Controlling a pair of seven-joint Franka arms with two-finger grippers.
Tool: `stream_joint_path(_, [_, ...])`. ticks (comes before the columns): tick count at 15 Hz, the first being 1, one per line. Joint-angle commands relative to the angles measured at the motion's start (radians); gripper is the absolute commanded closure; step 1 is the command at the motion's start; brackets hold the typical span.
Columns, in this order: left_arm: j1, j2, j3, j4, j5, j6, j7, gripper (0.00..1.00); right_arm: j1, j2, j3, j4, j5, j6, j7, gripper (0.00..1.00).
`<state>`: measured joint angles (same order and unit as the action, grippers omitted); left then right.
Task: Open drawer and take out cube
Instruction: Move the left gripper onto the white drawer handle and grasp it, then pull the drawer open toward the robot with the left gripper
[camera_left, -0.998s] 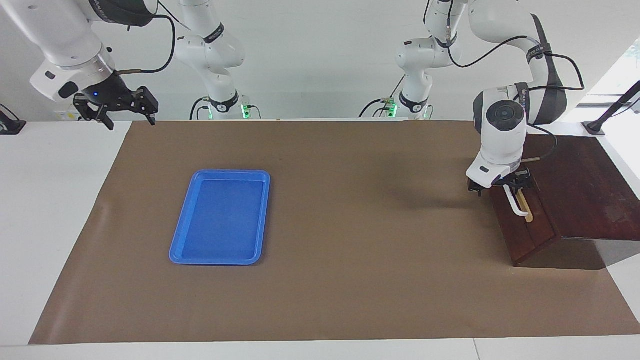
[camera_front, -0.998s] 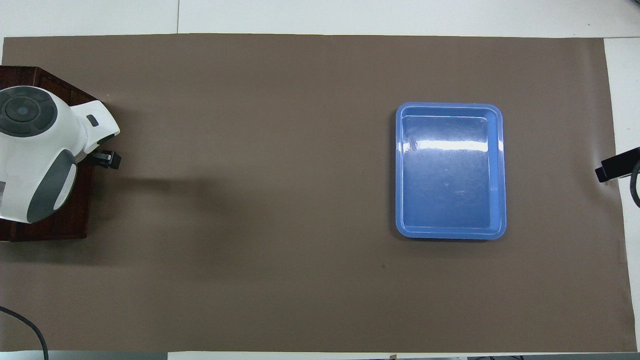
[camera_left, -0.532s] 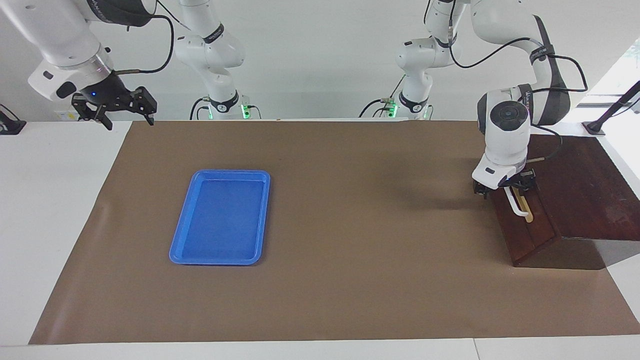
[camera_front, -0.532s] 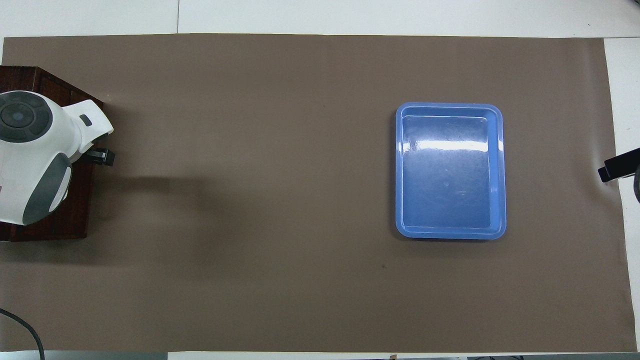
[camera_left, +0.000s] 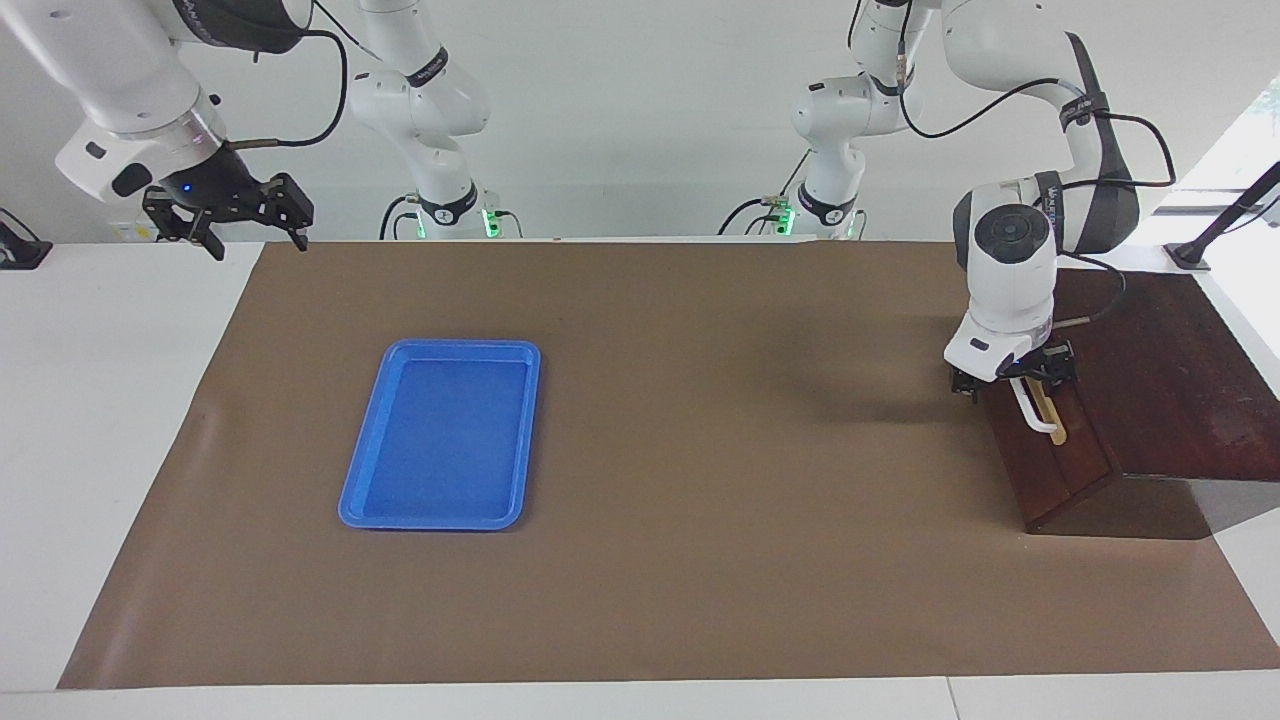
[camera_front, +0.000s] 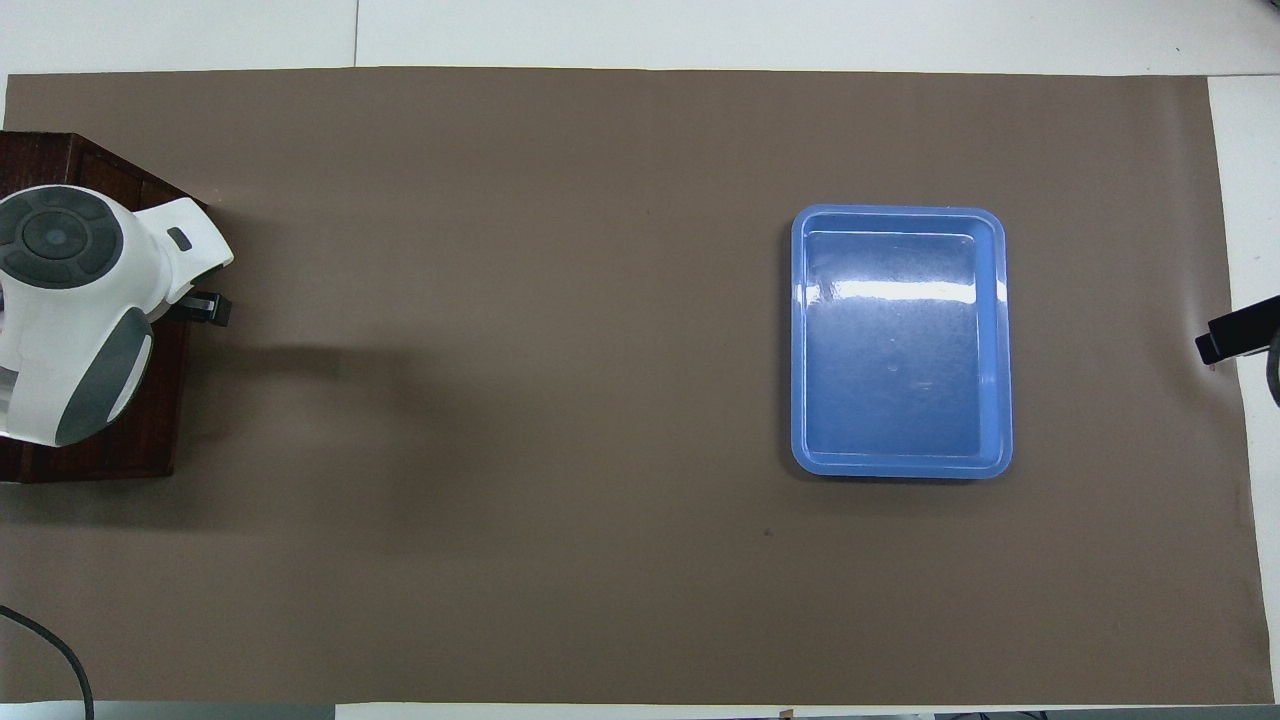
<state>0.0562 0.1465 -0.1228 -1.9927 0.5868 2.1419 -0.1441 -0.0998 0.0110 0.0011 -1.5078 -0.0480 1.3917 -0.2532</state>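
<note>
Drawer handle (camera_left: 1035, 408) (white bar) between left gripper's (camera_left: 1012, 377) spread fingers

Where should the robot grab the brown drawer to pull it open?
By the white bar handle on the front of the drawer. It stands off the tan strip, so there is room for a finger on each side. Coming from above and in front of the drawer seems best, pinching across the bar. The left claw is already there, open at the bar's upper end.

We read this as a robotics lab: two white arms bolted at a white table (camera_left: 100, 400), plain brown mat (camera_left: 700, 450), bare white wall, loose cabling, fixed cameras overhead.
</note>
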Motion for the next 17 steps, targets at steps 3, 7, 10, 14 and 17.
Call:
stream_joint_path(3, [-0.007, 0.028, 0.003, 0.012, 0.042, 0.010, -0.028, 0.00, -0.017, -0.002, 0.008, 0.003, 0.008, 0.006, -0.017, 0.00])
stream_joint_path(7, [-0.012, 0.038, 0.002, 0.047, 0.042, 0.006, -0.025, 0.00, -0.015, 0.000, 0.010, 0.003, 0.008, 0.007, -0.015, 0.00])
stream_joint_path(10, [-0.013, 0.067, -0.001, 0.116, 0.041, -0.017, -0.022, 0.00, -0.017, 0.000, 0.008, 0.001, 0.008, 0.007, -0.015, 0.00])
stream_joint_path(14, [-0.019, 0.076, -0.001, 0.118, 0.041, 0.001, -0.022, 0.00, -0.018, -0.002, 0.008, 0.001, 0.010, 0.007, -0.017, 0.00])
stream_joint_path(17, [-0.019, 0.090, -0.001, 0.120, 0.041, 0.001, -0.023, 0.00, -0.018, -0.002, 0.008, 0.001, 0.008, 0.006, -0.020, 0.00])
